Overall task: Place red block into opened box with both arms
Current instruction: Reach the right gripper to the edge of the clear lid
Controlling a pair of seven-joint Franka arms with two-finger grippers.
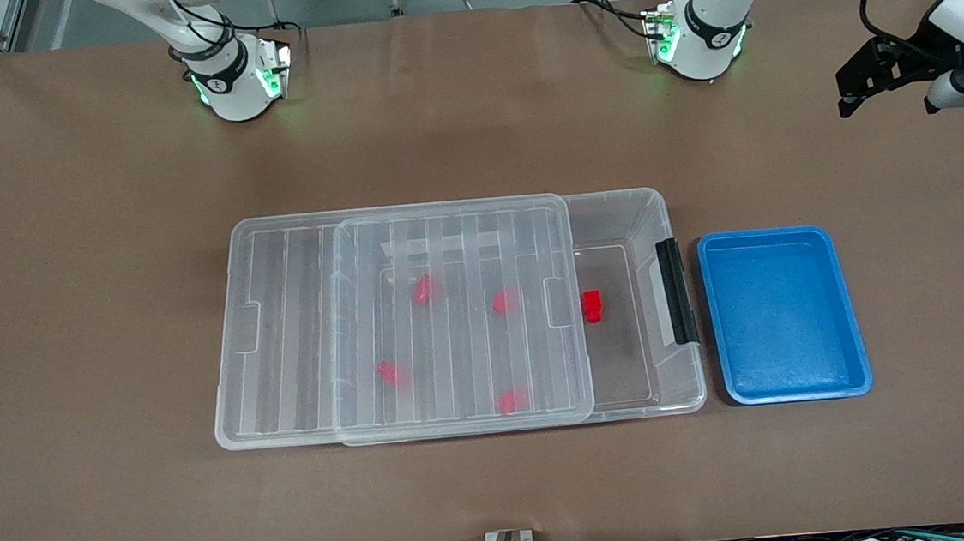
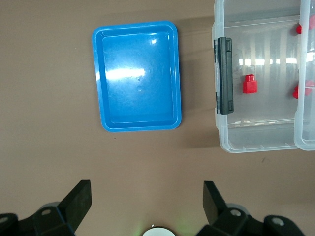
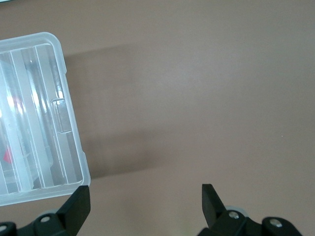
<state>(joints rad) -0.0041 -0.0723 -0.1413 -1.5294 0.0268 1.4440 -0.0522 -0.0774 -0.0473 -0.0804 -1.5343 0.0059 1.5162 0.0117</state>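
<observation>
The opened box is a large clear bin in the middle of the table, with a black latch on its end toward the left arm. Its ribbed clear lid is slid toward the right arm's end and covers most of it. One red block lies on the box floor in the uncovered part. Several more red blocks show blurred under the lid. My left gripper hangs open and empty, high over the table's left-arm end. My right gripper is open and empty over bare table beside the lid's corner.
An empty blue tray lies flat beside the box's latch end. Brown table stretches all round the box and tray. Both arm bases stand along the table edge farthest from the front camera.
</observation>
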